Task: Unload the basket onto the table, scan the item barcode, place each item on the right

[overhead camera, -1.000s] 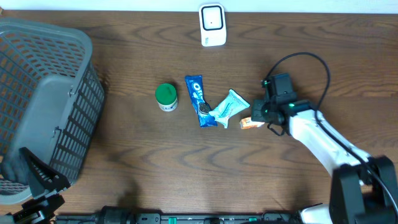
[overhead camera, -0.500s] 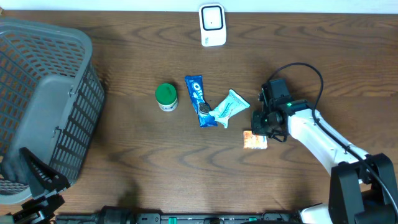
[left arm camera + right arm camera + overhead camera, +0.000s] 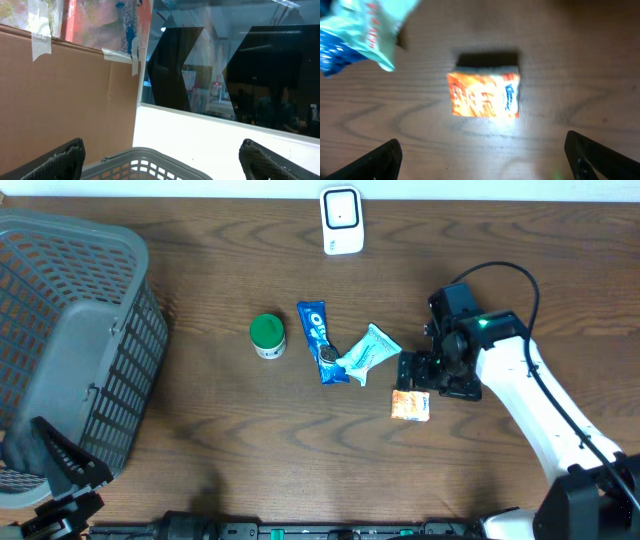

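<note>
A small orange packet (image 3: 410, 405) lies flat on the wooden table, and the right wrist view shows it (image 3: 484, 95) lit from above. My right gripper (image 3: 435, 377) hangs open just above and behind it, nothing between the fingers (image 3: 482, 152). The white scanner (image 3: 341, 220) stands at the table's far edge. My left gripper (image 3: 162, 157) is open and empty, looking over the rim of the grey basket (image 3: 150, 155).
A green-lidded jar (image 3: 267, 335), a blue biscuit pack (image 3: 318, 338) and a pale teal pouch (image 3: 368, 350) lie in the middle of the table. The teal pouch's corner (image 3: 365, 30) is close to the orange packet. The large grey basket (image 3: 70, 350) fills the left side.
My right gripper has opened and let go of the orange packet, which now lies on the table nearer the front edge. The gripper has risen a little and moved toward the front edge. The left arm is still.
</note>
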`<state>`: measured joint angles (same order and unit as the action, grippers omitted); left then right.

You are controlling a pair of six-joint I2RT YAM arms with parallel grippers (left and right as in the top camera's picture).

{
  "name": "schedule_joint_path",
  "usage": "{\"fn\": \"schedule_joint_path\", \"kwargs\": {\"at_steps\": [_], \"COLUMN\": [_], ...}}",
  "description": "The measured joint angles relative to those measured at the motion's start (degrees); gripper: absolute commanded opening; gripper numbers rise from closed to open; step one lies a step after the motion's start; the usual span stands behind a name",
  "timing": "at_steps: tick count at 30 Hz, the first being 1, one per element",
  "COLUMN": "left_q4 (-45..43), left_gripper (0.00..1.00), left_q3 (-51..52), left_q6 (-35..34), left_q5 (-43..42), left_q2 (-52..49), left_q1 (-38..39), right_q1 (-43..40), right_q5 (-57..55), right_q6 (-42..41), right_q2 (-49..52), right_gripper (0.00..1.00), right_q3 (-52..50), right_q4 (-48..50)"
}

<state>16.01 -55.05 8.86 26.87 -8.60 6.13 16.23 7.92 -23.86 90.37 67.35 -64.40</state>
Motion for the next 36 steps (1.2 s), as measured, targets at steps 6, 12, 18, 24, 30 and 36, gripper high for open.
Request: {"fn": "schedule_joint_path", "kwargs": {"at_steps": [6,12,18,24,30,36], "left_q4": [0.00,0.00,0.00,0.00,0.00,0.00], "left_gripper": [0.98,0.98,0.98,0.98,0.98,0.98], "left_q3": [0.00,0.00,0.02,0.02,0.02,0.02], "left_q6": [0.00,0.00,0.00,0.00,0.00,0.00], "left_q5": [0.00,0.00,0.00,0.00,0.00,0.00], "left_q2": [0.00,0.00,0.00,0.00,0.00,0.00], "left_q1": [0.00,0.00,0.00,0.00,0.00,0.00], "right_q1": [0.70,4.02,6.10,6.47,6.43,6.43], "right_q5": [-0.17,-0.26,0.46,1.40,0.90,0.76], "right_q6": [-2.93,-5.57,-8.68,-10.16,-10.05,-10.12], "right_q2": [8.41,17.59,22.21,22.80,22.73,22.45], "right_gripper": [0.99,0.99,0.80,0.80,0.99,0.99], "right_q3": [0.00,0.00,0.42,0.96,1.25,1.33], "right_q4": [0.13,1.77,1.01,1.18,2.03,4.24]}}
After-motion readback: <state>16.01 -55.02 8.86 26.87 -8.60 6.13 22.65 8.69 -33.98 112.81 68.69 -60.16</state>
